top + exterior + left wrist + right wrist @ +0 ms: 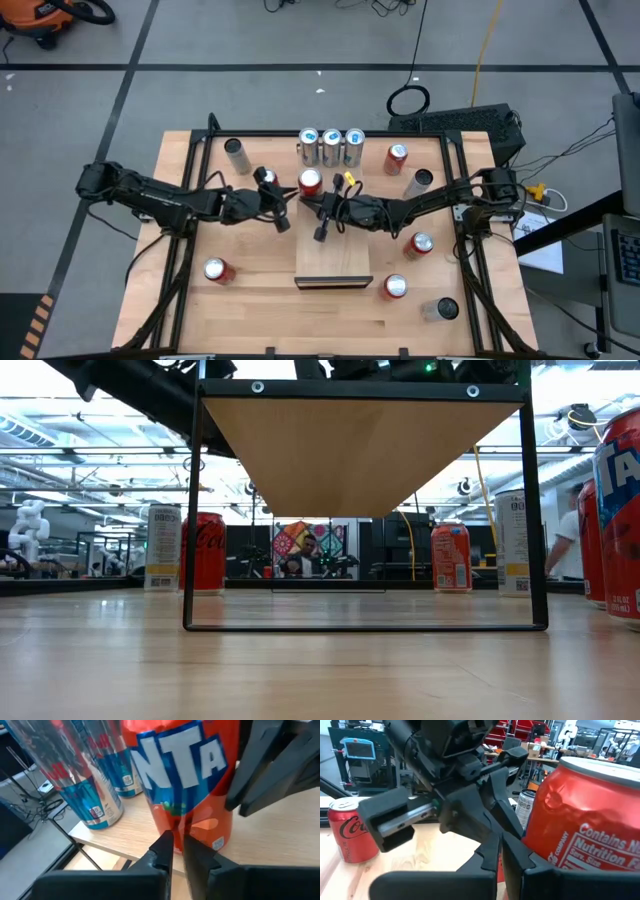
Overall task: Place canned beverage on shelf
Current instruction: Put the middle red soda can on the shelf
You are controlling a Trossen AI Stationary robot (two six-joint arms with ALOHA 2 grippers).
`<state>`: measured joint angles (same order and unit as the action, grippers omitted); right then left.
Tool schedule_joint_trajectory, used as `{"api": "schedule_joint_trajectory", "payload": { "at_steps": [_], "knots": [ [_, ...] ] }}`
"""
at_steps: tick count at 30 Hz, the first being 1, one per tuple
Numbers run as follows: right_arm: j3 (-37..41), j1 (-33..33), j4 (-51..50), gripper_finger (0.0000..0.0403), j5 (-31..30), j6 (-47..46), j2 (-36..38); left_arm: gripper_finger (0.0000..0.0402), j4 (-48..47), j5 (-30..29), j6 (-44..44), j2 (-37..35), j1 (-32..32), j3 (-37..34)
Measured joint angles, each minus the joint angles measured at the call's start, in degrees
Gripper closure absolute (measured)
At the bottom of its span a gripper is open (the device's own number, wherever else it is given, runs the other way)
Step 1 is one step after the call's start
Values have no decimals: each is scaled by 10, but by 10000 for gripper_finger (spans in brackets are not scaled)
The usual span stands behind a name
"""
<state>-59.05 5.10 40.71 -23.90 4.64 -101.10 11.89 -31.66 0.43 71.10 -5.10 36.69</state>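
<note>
The shelf (335, 262) is a pale wood panel on a black frame; the low view shows its underside (360, 450). On it stands a red-orange canned beverage (310, 182), upright on its base, large in the left wrist view (185, 780) and the right wrist view (580, 820). Three blue-and-silver cans (331, 146) stand at the shelf's far end. My left gripper (178, 851) is shut, its tips low in front of the red-orange can. My right gripper (500, 857) is shut beside that can and faces the left gripper. My left gripper's shut fingertips (165, 845) point level at the red-orange can's lower wall (200, 827); whether they touch it I cannot tell. My right gripper's shut fingers (520, 862) lie alongside the can's wall (545, 845); whether they touch it I cannot tell either.
Loose cans stand on the tabletop around the shelf: silver ones (237, 155) (420, 182), red ones (397, 158) (420, 243) (395, 287) (215, 270), and one near the front right corner (440, 310). The shelf's near half is bare wood.
</note>
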Motion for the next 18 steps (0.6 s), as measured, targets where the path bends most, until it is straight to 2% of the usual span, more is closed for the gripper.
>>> {"api": "schedule_joint_trajectory", "payload": {
  "at_steps": [12,18],
  "knots": [
    [0,13,-18,403,0,26,15,372,-4,-3,0,1,3,0],
    [-1,41,-126,403,-15,22,63,372,-40,-10,-16,-12,-11,0]
  ]
}}
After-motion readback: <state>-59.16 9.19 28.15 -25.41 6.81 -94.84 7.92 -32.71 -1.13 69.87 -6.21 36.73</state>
